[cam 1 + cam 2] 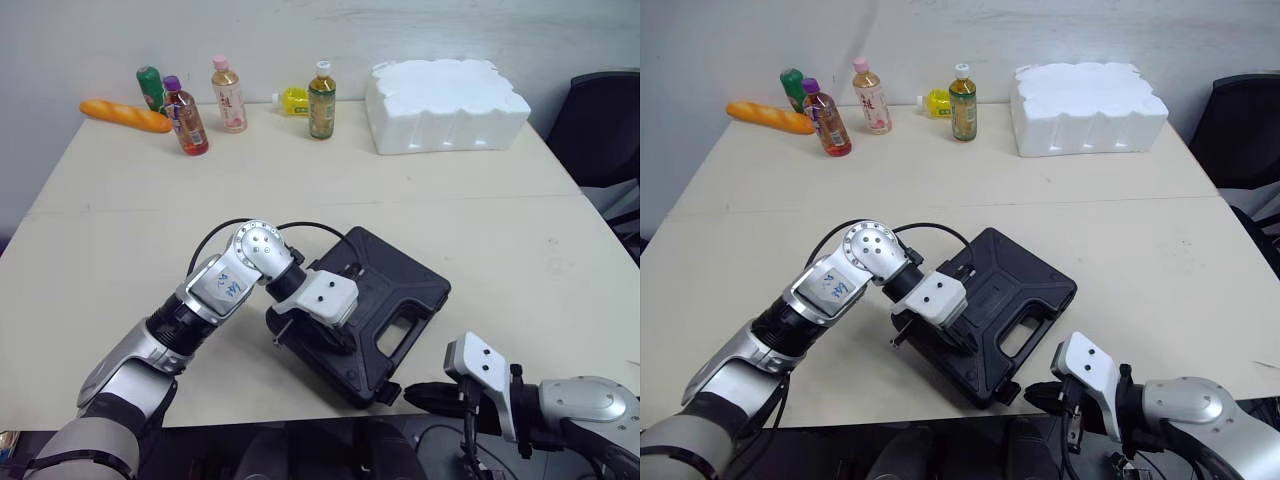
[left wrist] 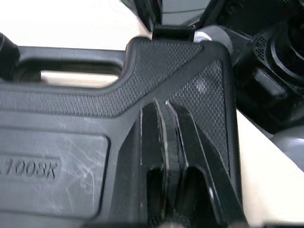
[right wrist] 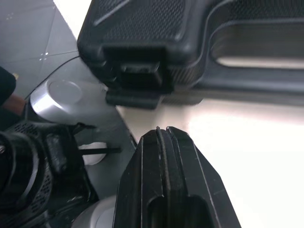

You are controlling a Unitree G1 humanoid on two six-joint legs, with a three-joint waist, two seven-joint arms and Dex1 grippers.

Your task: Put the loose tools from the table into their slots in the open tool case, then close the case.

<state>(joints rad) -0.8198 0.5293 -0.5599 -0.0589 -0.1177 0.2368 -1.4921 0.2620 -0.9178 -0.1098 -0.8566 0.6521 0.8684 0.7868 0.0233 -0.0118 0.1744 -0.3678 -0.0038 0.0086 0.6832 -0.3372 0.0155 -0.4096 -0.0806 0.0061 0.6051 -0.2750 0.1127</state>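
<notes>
The black tool case [image 1: 400, 290] lies with its lid down near the table's front edge, its handle [image 1: 405, 335] toward my right gripper. My left gripper [image 1: 332, 342] is shut, fingertips [image 2: 161, 102] resting on the lid's textured front-left part [image 2: 71, 156]. My right gripper [image 1: 412, 395] is shut and hovers at the table's front edge, just off the case's front corner. In the right wrist view its tips [image 3: 161, 129] point at a latch [image 3: 135, 76] on the case's front wall [image 3: 142, 23], a short gap away. No loose tools are visible.
Several bottles [image 1: 228, 95] and an orange loaf-shaped item [image 1: 125, 115] stand along the far left edge. A white foam block [image 1: 445, 105] sits at the far right. A dark chair [image 1: 605, 130] is beside the table's right side.
</notes>
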